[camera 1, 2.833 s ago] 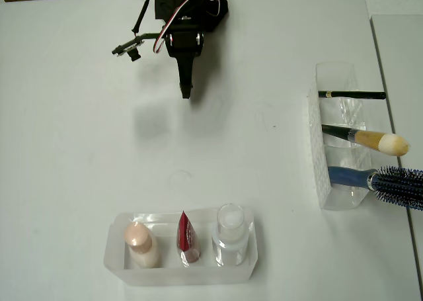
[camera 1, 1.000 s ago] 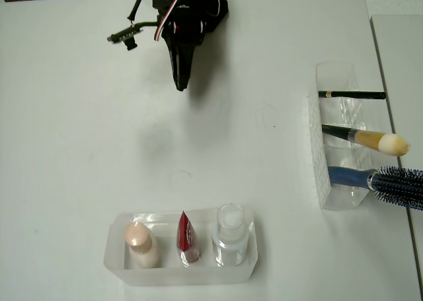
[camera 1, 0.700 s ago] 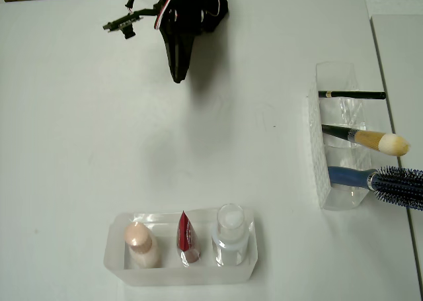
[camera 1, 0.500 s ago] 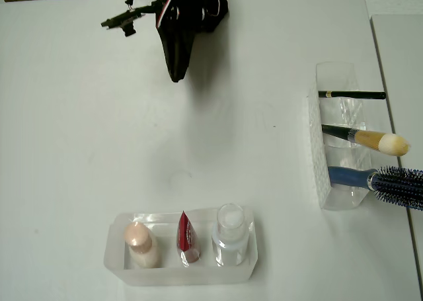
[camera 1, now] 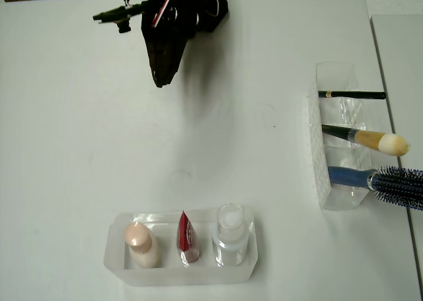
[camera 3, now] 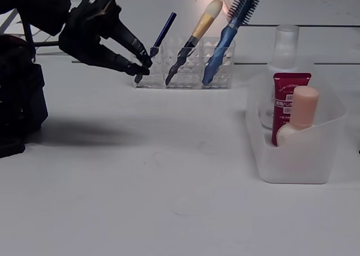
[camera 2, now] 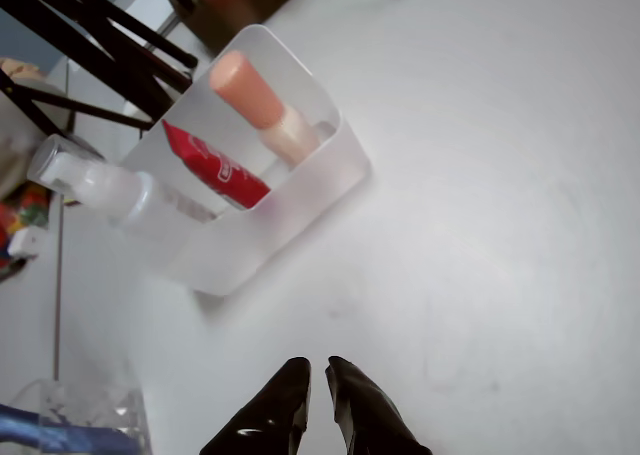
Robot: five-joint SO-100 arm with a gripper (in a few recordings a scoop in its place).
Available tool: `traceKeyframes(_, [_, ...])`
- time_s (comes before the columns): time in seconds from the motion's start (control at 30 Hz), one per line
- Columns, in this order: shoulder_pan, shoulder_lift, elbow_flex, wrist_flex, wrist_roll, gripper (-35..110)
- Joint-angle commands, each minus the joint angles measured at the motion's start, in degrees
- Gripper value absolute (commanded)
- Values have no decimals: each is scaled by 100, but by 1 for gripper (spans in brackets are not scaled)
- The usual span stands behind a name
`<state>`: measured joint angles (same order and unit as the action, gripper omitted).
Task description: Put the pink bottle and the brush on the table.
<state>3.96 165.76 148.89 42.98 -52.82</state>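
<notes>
The pink bottle [camera 1: 141,243] stands upright in the left-hand slot of a frosted tray [camera 1: 117,272] in the overhead view, with a red tube [camera 1: 187,237] beside it and a clear bottle [camera 1: 230,235] beyond that. The brush [camera 1: 370,139] leans in the middle slot of a clear rack [camera 1: 318,175], well to the right of the tray, between a thin black stick [camera 1: 351,94] and a blue hairbrush [camera 1: 383,182]. The black gripper [camera 1: 159,80] hangs above the bare table [camera 1: 79,149], well apart from the tray, holding nothing, its fingers a narrow gap apart. Neither item is out yet, so the task looks to be at its first approach. The next move likely calls for travelling to the tray, spreading the fingers and dropping over the bottle's cap without knocking the tube.
</notes>
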Motion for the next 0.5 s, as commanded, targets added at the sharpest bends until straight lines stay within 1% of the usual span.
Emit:
traceKeyframes(0.0, [70,-237,-299,-360,-404,0])
traceKeyframes(0.33, [70,-879,-246,-1301,-1811,0])
traceKeyframes(0.47, [70,-1389,-220,-2101,-2276,0])
